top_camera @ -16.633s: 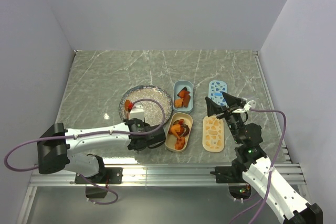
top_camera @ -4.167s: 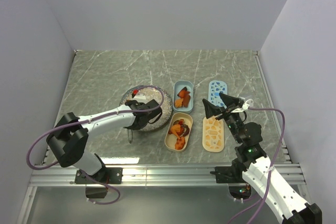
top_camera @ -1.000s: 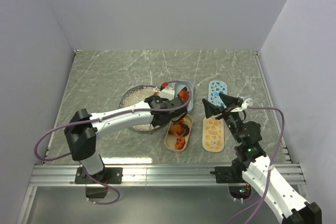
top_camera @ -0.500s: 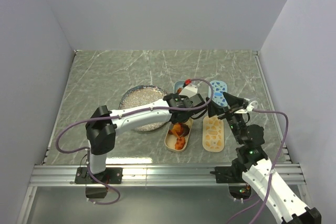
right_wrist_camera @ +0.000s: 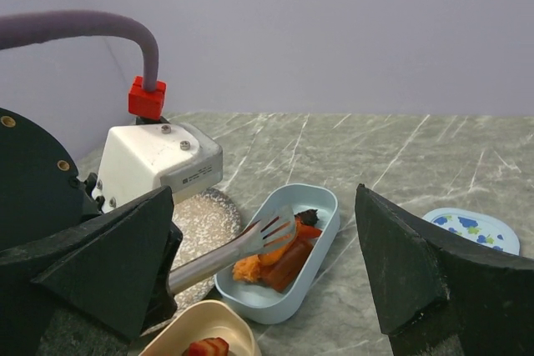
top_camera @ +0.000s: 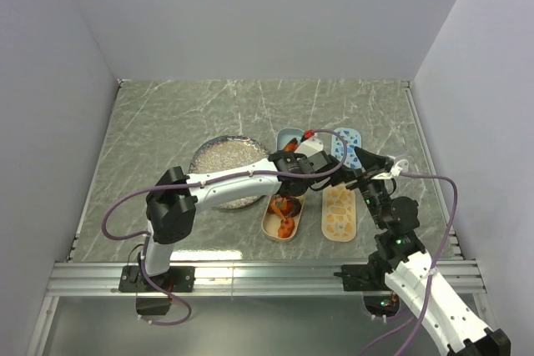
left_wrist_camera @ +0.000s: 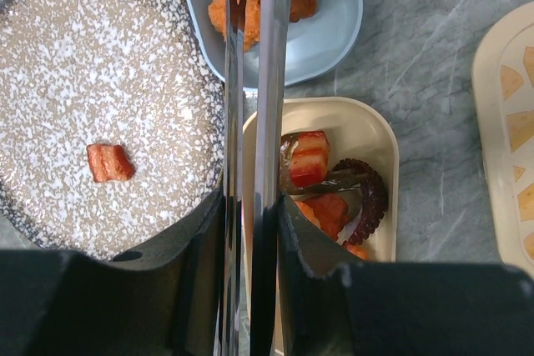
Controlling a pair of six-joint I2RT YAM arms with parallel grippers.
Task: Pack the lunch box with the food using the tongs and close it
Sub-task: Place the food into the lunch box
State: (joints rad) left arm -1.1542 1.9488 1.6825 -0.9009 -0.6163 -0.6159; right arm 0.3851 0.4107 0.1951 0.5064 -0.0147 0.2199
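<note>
The left arm (top_camera: 225,183) lies slantwise over the near table (top_camera: 158,114), crossing the speckled plate's (top_camera: 219,156) near rim. Its tongs (left_wrist_camera: 250,81) reach over the blue tub (left_wrist_camera: 334,35) and bar its middle. The cream tub (left_wrist_camera: 380,139) is reachable from the right. The right gripper (top_camera: 360,166), jaws spread wide, crowds the left wrist above the cream lid (top_camera: 338,214). Bare marble lies behind and left of the plate.

overhead looks down; close wrist views share blue tub (left_wrist_camera: 334,22).
</note>
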